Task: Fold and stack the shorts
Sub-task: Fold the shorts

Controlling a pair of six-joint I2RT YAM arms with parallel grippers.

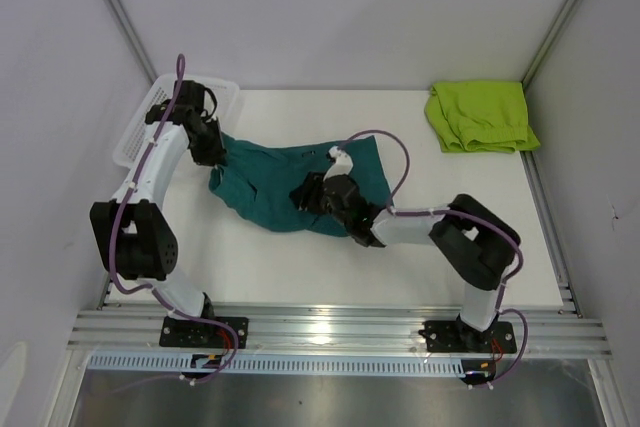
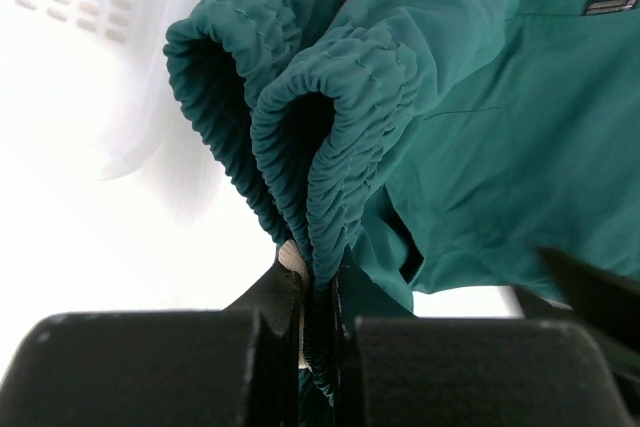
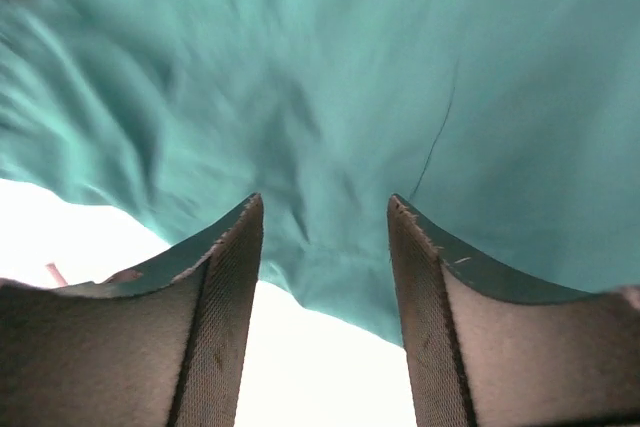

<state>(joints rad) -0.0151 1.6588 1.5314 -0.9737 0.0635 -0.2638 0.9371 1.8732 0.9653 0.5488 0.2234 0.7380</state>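
**Worktop stock: two pairs of shorts, two tools**

1. Teal shorts (image 1: 290,182): rumpled, left of centre on the white worktop (image 1: 300,267), with the elastic waistband bunched in two loops at the left end.
2. Green shorts (image 1: 480,115): folded at the far right corner, well apart from item 1.
3. Left tool (image 2: 318,297): pressed together on the teal waistband, just beside the white mesh basket (image 1: 130,135).
4. Right tool (image 3: 325,205): fingers spread over the teal cloth near its front edge (contact cannot be told).
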